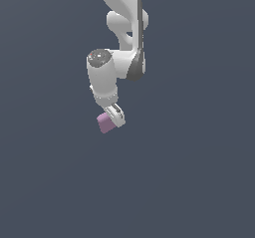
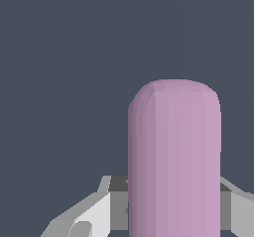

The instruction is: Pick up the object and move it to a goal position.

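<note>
Exterior view — claw point(image 1: 113, 118) grips block point(image 1: 105, 123), open room around.

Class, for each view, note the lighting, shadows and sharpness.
Exterior view: flat, even light, no cast shadows; the block is small and coarse. Wrist view: the block is sharp, faceted, softly shaded along one side; fingers cropped.

White arm bent downward, tool point(image 1: 112, 116) (fingers closed round the block point(image 1: 105, 123))
</note>
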Robot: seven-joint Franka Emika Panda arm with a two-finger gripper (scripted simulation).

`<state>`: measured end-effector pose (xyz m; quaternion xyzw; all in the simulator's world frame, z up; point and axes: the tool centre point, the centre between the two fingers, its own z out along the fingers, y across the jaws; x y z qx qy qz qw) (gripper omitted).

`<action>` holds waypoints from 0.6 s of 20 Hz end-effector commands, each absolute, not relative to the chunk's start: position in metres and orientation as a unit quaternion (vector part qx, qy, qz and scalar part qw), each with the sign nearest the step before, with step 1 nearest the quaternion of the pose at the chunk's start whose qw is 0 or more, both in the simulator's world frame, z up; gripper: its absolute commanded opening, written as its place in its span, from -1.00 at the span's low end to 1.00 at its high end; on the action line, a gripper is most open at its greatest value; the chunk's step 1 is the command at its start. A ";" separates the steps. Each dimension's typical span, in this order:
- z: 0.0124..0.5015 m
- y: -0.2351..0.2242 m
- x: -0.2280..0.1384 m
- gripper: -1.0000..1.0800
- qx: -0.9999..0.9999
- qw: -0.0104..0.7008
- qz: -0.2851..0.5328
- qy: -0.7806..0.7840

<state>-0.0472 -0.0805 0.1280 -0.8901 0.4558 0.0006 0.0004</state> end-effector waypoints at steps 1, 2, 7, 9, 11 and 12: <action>0.134 -0.089 -0.061 -1.00 -0.890 0.001 0.000 0.456; 0.136 -0.093 -0.066 -1.00 -0.890 0.001 0.000 0.456; 0.145 -0.106 -0.084 -1.00 -0.890 0.001 0.000 0.456; 0.147 -0.109 -0.088 -1.00 -0.890 0.001 0.000 0.456; 0.149 -0.111 -0.091 -1.00 -0.890 0.001 0.000 0.456; 0.149 -0.111 -0.092 -1.00 -0.890 0.001 0.000 0.456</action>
